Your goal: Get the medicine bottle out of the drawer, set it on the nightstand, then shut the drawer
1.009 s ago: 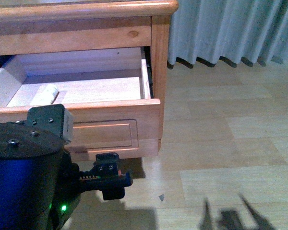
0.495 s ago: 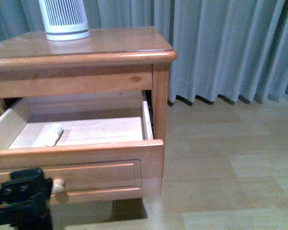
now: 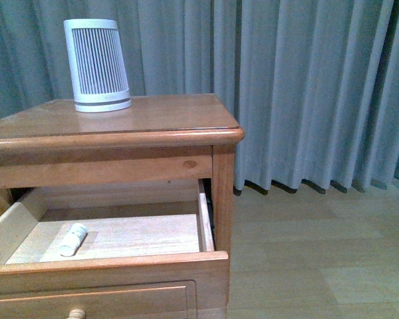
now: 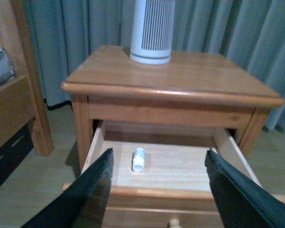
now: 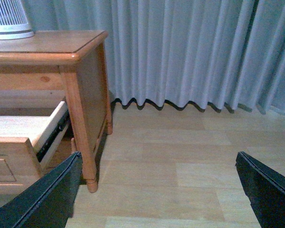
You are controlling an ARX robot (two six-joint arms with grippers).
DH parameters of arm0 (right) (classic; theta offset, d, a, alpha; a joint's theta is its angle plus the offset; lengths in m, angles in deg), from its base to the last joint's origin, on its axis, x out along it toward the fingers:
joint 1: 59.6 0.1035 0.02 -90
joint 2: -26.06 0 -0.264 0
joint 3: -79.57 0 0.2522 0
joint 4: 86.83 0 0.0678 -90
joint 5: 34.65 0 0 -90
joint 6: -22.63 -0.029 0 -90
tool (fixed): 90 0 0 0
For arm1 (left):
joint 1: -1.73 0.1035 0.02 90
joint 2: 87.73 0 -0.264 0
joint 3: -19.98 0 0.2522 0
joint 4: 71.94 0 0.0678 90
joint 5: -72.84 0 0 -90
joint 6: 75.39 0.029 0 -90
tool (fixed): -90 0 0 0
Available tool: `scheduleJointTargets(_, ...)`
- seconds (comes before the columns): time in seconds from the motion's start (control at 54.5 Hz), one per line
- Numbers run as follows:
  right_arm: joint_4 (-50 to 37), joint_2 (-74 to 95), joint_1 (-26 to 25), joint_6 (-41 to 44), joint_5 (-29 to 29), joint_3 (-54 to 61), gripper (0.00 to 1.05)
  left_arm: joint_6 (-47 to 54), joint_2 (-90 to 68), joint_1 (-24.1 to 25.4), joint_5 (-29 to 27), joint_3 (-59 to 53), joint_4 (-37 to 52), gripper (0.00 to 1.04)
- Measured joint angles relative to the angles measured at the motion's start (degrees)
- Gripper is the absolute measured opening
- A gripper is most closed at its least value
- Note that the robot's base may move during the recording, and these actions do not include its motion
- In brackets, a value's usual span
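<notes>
The honey-brown nightstand [image 3: 153, 116] stands at the left of the front view, its upper drawer [image 3: 120, 262] pulled out. The small white medicine bottle [image 3: 73, 239] lies on its side on the drawer's pale floor, towards the left. Neither arm shows in the front view. In the left wrist view my left gripper [image 4: 159, 159] is open, raised in front of the drawer [image 4: 171, 192], with the bottle [image 4: 138, 159] lying between and beyond its fingers [image 4: 92, 183]. My right gripper [image 5: 156, 164] is open and empty over the floor, right of the nightstand [image 5: 85, 76].
A large white ribbed appliance [image 3: 97, 65] stands at the back left of the nightstand top. Grey-blue curtains [image 3: 306, 86] hang behind. Pale wooden floor [image 3: 312, 259] lies to the right. A wooden bed frame [image 4: 12, 95] stands beside the nightstand in the left wrist view.
The front view has risen: most of the nightstand top and the whole appliance now show, and the left arm that filled the lower left has dropped out of view. The bottle has not moved.
</notes>
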Motion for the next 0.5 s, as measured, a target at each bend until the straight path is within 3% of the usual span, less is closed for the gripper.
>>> scheduleJointTargets(0.293,0.0,0.0,0.0,0.0,0.2,0.0,0.98,1.3,6.5,6.8,6.5,-5.7,-0.5,0.02)
scheduleJointTargets(0.495,0.0,0.0,0.0,0.0,0.2,0.0,0.98,1.6,10.6,14.7,13.9,-8.1,-2.1,0.03)
